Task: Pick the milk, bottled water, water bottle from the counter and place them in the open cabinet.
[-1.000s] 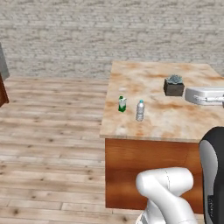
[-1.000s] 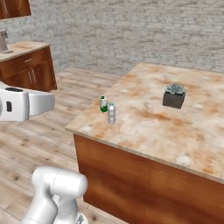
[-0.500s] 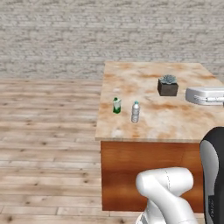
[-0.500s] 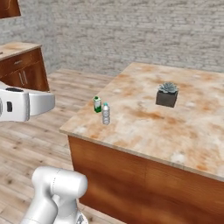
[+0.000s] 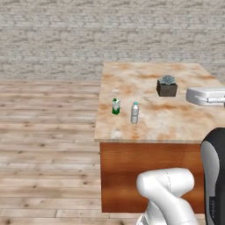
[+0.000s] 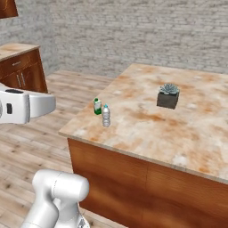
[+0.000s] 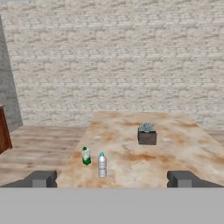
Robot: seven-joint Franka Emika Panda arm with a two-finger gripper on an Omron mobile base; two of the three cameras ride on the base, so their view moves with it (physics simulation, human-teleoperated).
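Observation:
The milk (image 5: 115,106) (image 6: 97,106), a small green-and-white carton, stands near the left edge of the marble counter (image 5: 176,123) (image 6: 196,133). Just right of it, a little nearer to me, is the bottled water (image 5: 134,113) (image 6: 106,116), clear with a blue cap. In the hand view the milk (image 7: 86,156) and the bottled water (image 7: 102,165) stand ahead, left of centre. My gripper (image 7: 111,179) is open and holds nothing, its fingertips (image 7: 41,178) wide apart, well short of both. The water bottle and the open cabinet are out of view.
A small succulent in a dark square pot (image 5: 167,86) (image 6: 168,96) (image 7: 147,134) sits mid-counter. Low wooden cupboards (image 6: 20,71) line the left wall, with a reddish wooden corner (image 6: 8,8) above them. Plank floor lies left of the island, and a grey brick wall stands behind it.
Both base views have shifted, so the base has driven: the island slid leftwards in them and the left cupboards drew away. Milk and bottled water kept their places. The gripper stayed open.

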